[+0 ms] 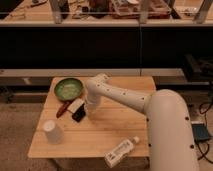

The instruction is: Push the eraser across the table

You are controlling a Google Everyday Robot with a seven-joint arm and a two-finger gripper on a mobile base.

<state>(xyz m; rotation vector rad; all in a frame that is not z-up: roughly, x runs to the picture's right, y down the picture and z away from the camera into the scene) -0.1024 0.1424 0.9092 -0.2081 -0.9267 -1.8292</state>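
Observation:
The eraser (79, 116), a flat black block, lies on the left half of the light wooden table (115, 127), just in front of the green bowl. A smaller whitish block (75, 106) lies against its far left side. My gripper (88, 111) points down from the white arm and is right at the eraser's right side, seemingly touching it. The arm reaches in from the right and hides part of the table behind it.
A green bowl (68, 89) stands at the back left. A red pepper-like object (63, 109) lies left of the blocks. A white cup (52, 132) stands upside down at the front left. A plastic bottle (121, 151) lies at the front edge.

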